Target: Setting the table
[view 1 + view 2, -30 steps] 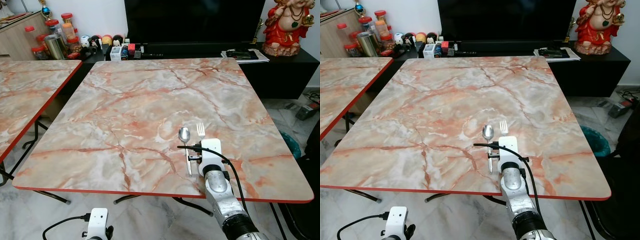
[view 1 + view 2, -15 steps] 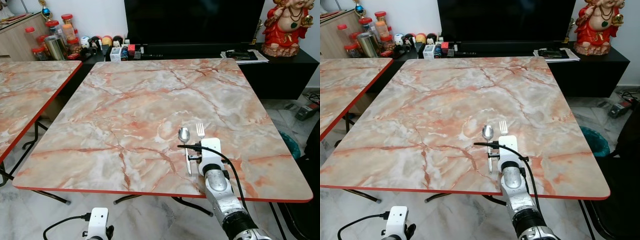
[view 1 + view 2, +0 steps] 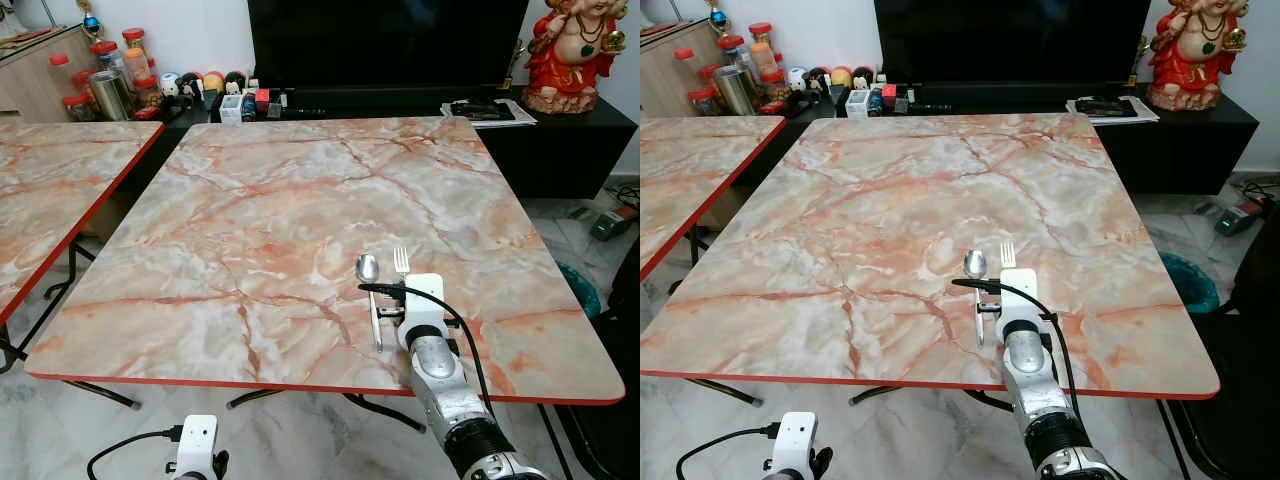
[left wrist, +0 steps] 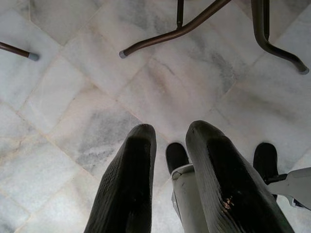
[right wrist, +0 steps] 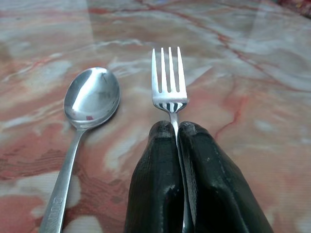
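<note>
A silver spoon (image 3: 369, 281) lies on the marble table (image 3: 300, 210) near its front right, bowl pointing away from me. Right beside it is a silver fork (image 3: 401, 261), tines pointing away. My right gripper (image 5: 175, 133) is shut on the fork's handle, low over the tabletop; in the right wrist view the black fingers (image 5: 155, 170) pinch the handle just behind the tines, with the spoon (image 5: 90, 102) alongside. The right arm (image 3: 435, 370) reaches in over the table's front edge. My left gripper (image 4: 167, 138) hangs idle below the table over the floor, its fingers slightly apart and holding nothing.
A second marble table (image 3: 60, 180) stands at the left. Behind are a black TV unit (image 3: 400, 100) with jars and small items (image 3: 120, 75), papers (image 3: 480, 110) and a red statue (image 3: 575, 50). Table legs (image 4: 194, 24) cross the tiled floor.
The right wrist has shifted slightly forward over the table, but the fork has hardly moved. The spoon has not moved.
</note>
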Controlling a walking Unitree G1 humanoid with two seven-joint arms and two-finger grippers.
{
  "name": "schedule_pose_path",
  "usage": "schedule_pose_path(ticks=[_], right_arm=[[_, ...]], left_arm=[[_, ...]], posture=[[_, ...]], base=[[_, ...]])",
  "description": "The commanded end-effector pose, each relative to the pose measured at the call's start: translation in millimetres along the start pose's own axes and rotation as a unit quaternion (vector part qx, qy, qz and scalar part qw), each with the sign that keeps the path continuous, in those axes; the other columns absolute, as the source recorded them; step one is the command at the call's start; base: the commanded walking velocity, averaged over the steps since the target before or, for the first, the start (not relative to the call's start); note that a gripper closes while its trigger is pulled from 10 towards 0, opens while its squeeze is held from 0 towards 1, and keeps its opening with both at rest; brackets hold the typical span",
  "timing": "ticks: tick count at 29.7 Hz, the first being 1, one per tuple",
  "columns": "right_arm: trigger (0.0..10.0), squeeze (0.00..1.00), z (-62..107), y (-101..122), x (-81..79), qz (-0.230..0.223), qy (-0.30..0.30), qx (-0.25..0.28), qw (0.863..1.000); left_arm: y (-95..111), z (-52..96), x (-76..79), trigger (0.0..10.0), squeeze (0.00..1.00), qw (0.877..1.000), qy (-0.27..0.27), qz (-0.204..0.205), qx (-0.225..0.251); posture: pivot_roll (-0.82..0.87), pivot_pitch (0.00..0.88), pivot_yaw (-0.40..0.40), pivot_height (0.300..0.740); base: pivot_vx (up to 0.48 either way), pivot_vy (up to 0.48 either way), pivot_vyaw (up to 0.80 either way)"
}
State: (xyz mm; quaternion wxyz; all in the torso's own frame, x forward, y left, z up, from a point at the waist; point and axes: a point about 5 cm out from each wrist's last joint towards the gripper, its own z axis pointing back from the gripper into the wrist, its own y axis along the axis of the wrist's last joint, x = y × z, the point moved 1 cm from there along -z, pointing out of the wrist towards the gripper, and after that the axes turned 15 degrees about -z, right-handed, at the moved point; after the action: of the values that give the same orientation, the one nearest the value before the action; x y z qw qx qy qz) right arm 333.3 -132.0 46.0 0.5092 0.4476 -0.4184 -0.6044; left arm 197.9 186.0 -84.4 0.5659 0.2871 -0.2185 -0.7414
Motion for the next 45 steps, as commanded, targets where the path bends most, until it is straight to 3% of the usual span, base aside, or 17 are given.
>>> schedule_pose_path(ticks=[1, 7, 12, 18, 24, 30, 45], right_arm=[[10.0, 0.0, 1.2, -7, 2.2, -0.005, -0.003, -0.029, 1.0], [10.0, 0.0, -0.8, 7, 2.5, -0.015, 0.0, -0.016, 1.0], [10.0, 0.0, -2.6, 33, 6.2, -0.018, -0.005, 0.007, 1.0], [10.0, 0.0, 1.8, 47, 8.3, -0.027, -0.011, 0.0, 1.0], [10.0, 0.0, 7.6, 49, 6.4, -0.025, -0.014, -0.022, 0.999], [10.0, 0.0, 11.4, 35, 7.8, -0.032, -0.021, -0.057, 0.998], [10.0, 0.0, 13.5, 25, 7.4, -0.034, -0.022, -0.079, 0.996]], left_arm=[[3, -1.2, 0.1, 10.0, 0.0, 1.0, -0.005, -0.006, -0.001], [4, -1.5, -0.1, 10.0, 0.0, 1.0, -0.006, -0.005, -0.001], [6, -2.1, 1.8, 10.0, 0.0, 1.0, -0.008, -0.004, 0.002], [6, -2.2, 3.4, 10.0, 0.0, 1.0, -0.009, -0.002, 0.002], [5, -2.2, 5.6, 10.0, 0.0, 1.0, -0.011, -0.001, 0.0], [4, -2.0, 8.6, 10.0, 0.0, 1.0, -0.014, 0.002, -0.001], [2, -1.4, 8.1, 10.0, 0.0, 1.0, -0.01, 0.001, -0.005]], posture=[[0.01, 0.0, 0.051, 0.74], [0.0, 0.0, 0.05, 0.74], [-0.01, 0.0, 0.047, 0.74], [-0.01, 0.0, 0.042, 0.74], [-0.02, 0.0, 0.038, 0.74], [-0.02, 0.0, 0.03, 0.74], [-0.01, 0.0, 0.027, 0.74]], base=[[0.0, 0.0, 0.0], [0.0, 0.0, 0.0], [0.0, 0.0, 0.0], [0.0, 0.0, 0.0], [0.0, 0.0, 0.0], [0.0, 0.0, 0.0], [0.0, 0.0, 0.0]])
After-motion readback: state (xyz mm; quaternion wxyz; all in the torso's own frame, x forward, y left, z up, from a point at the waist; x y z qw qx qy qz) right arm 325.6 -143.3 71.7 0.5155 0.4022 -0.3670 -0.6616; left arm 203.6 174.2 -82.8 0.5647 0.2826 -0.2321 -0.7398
